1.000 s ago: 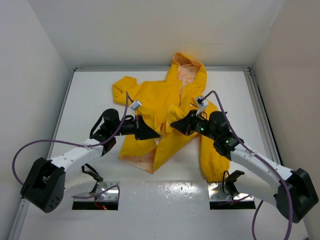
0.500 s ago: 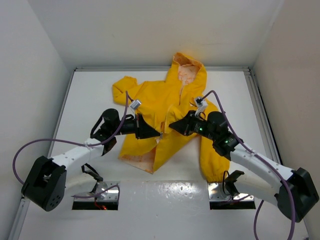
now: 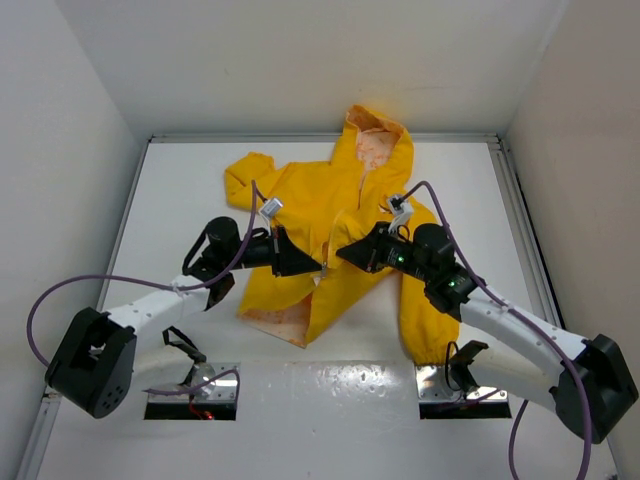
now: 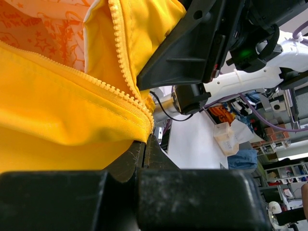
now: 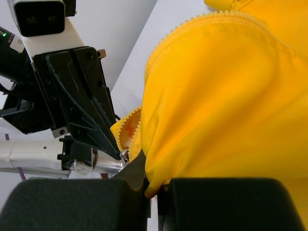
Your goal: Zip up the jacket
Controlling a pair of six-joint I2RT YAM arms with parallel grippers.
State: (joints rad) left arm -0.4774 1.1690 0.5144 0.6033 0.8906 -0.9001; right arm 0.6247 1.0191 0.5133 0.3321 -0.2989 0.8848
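Note:
The yellow jacket (image 3: pixel 300 195) lies open on the white table, its hood at the far side and the orange-printed lining showing at its lower hem. My left gripper (image 3: pixel 319 270) is shut on one front edge (image 4: pixel 110 115), just under the zipper teeth (image 4: pixel 120 57). My right gripper (image 3: pixel 341 252) is shut on a fold of the other front edge (image 5: pixel 226 106). The two grippers face each other, nearly tip to tip. A small metal zipper slider (image 5: pixel 124 155) shows between them in the right wrist view.
The table (image 3: pixel 180 180) is walled at the back and both sides by white panels. The hood (image 3: pixel 375 140) lies near the back rail. One sleeve (image 3: pixel 425 320) runs down toward the right arm's base, the other (image 3: pixel 245 175) reaches out to the far left.
The right gripper has edged slightly left, toward the left gripper. Both keep their hold on the jacket's edges.

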